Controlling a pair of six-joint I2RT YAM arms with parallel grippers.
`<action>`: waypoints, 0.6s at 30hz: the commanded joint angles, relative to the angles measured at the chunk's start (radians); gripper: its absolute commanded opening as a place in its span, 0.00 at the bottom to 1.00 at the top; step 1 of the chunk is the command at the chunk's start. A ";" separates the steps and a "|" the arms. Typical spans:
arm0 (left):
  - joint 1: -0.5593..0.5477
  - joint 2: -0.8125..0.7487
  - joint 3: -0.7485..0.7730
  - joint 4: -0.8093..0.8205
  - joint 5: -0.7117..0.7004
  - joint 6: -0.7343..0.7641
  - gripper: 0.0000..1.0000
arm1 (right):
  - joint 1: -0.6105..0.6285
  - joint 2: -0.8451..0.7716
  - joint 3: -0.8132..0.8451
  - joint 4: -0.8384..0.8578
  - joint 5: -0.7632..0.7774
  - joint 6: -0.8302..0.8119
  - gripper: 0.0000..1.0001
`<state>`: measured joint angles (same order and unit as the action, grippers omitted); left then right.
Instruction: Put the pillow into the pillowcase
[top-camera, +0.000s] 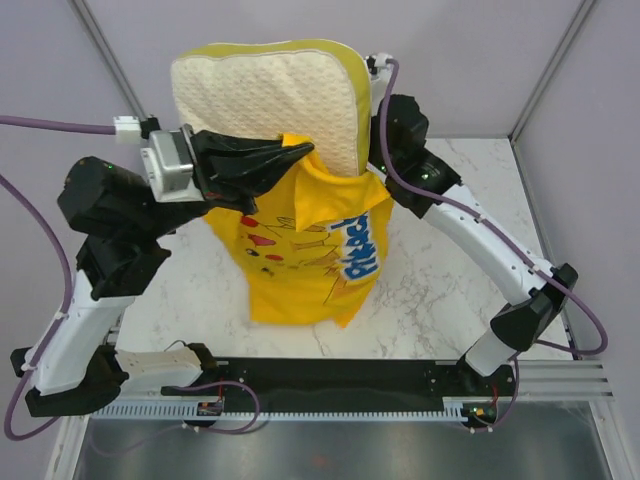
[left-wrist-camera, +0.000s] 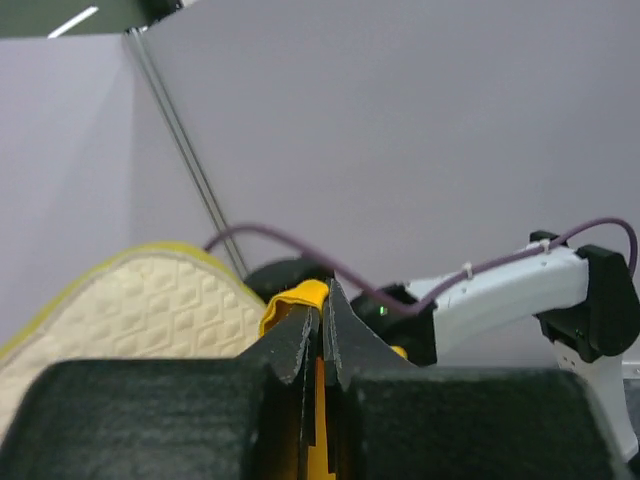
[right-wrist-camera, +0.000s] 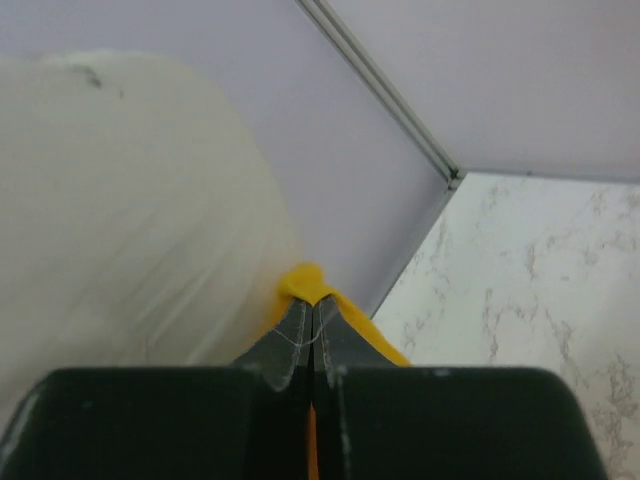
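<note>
Mid-insertion. Clamped tight on pillowcase (top-camera: 300, 260) rim with left claw (left-wrist-camera: 320, 322), right claw (right-wrist-camera: 311, 325) likewise. Holding pillow (top-camera: 270, 100) upright near tabletop (top-camera: 440, 280) far edge, lower part sleeved, top exposed. Next, probably: pull rim upward, shake pillow down.

Marble table (top-camera: 440, 290), plain lavender walls (top-camera: 470, 60)

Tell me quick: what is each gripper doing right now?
The left gripper is closed, pinching an edge of the yellow pillowcase.
The right gripper is closed, pinching the pillowcase fabric too.
</note>
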<state>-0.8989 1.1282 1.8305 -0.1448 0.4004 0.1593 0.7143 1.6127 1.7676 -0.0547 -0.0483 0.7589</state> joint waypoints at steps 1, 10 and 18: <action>-0.003 -0.084 -0.030 0.140 -0.024 0.054 0.02 | -0.035 -0.066 0.304 0.056 0.042 -0.088 0.00; -0.005 0.156 0.565 0.070 0.041 0.014 0.02 | -0.047 -0.229 -0.207 0.228 0.094 -0.040 0.00; -0.005 0.073 0.296 0.123 0.032 0.042 0.02 | -0.098 -0.070 -0.070 0.233 0.016 0.017 0.00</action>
<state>-0.8982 1.2659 2.2669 -0.1665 0.4179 0.1738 0.6491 1.4933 1.5875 0.1829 -0.0017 0.7547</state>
